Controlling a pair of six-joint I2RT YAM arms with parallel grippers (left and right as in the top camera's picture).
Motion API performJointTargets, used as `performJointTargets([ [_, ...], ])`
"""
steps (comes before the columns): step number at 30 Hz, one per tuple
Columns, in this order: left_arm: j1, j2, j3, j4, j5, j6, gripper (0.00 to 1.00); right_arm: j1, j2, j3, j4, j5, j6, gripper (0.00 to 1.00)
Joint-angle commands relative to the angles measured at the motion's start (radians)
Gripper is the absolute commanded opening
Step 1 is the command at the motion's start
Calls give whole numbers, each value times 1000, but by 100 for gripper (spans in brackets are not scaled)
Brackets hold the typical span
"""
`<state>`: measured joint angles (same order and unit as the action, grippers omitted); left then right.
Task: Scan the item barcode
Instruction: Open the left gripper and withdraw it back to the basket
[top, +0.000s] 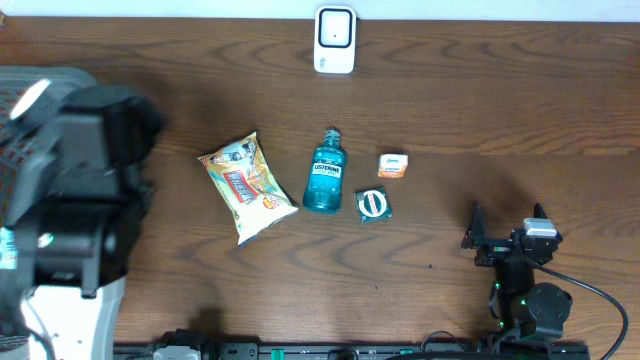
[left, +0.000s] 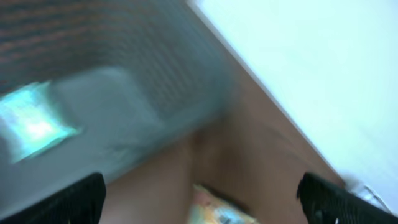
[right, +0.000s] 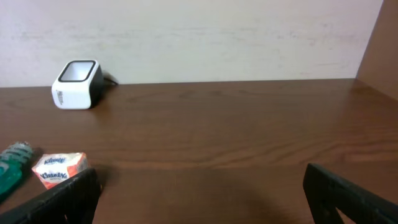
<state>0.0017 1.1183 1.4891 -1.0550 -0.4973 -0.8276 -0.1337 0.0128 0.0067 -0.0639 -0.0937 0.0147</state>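
While left gripper (left: 199, 194) and right gripper (right: 199, 186) gape empty, gray bin (left: 168, 74) seems to hold blurred teal packet (left: 34, 121)

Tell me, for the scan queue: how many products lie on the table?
4: snack bag leftmost, mouthwash bottle beside it, dark packet right of the bottle, tissue pack behind the packet. The left arm may hide more.
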Motion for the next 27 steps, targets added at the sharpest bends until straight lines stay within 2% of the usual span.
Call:
performJointTargets([
  [1,182,23,-15,-89,-71,-179,98,-3,-4,-1,-4,-3,7,99],
  [4,366,51,-23,-135,-30,-210,98,-3,-4,-1,-4,-3,7,99],
  [8,571,117,-41,-135,101,-202,98,-3,-4,-1,-4,-3,7,99],
  [12,742,230,-50,-134,247,-125,98,-3,-4,-1,-4,-3,7,99],
  [15,809,321,-63,-127,258,-92,98,-3,-4,-1,-4,-3,7,99],
  [20,861,492,-74,-52,316,80,98,-3,-4,-1,-4,-3,7,99],
  [27,877,675,-74,18,340,90,98,-3,-4,-1,-4,-3,7,99],
])
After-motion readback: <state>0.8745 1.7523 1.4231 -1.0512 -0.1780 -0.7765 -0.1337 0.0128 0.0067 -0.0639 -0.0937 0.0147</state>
